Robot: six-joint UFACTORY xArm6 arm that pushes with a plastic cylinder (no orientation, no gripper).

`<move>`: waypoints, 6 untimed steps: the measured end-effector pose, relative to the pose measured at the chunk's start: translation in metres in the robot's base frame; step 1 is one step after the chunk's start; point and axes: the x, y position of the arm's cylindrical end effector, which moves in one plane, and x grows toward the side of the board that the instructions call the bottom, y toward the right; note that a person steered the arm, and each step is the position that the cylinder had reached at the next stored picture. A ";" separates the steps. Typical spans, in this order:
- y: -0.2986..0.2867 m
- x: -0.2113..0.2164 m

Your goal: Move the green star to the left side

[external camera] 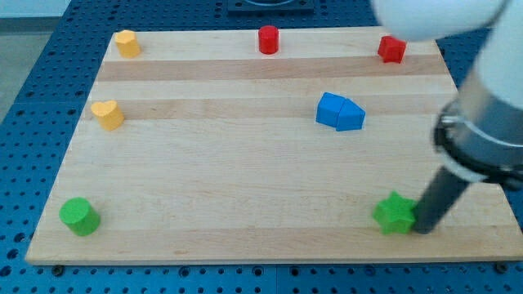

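Note:
The green star (395, 214) lies near the board's bottom right corner. My tip (423, 229) rests on the board right against the star's right side, touching or nearly touching it. The dark rod rises from there up to the arm's body at the view's right edge. The wooden board (245, 163) fills most of the view.
A green cylinder (79, 216) sits at the bottom left. A yellow heart (107, 115) is at the left, a yellow block (127, 43) at the top left. A red cylinder (268, 39) and red cube (391, 49) line the top. Two blue blocks (340, 112) sit together right of centre.

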 end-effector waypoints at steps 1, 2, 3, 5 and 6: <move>-0.041 0.000; -0.047 0.009; -0.064 0.019; -0.111 0.002; -0.140 0.001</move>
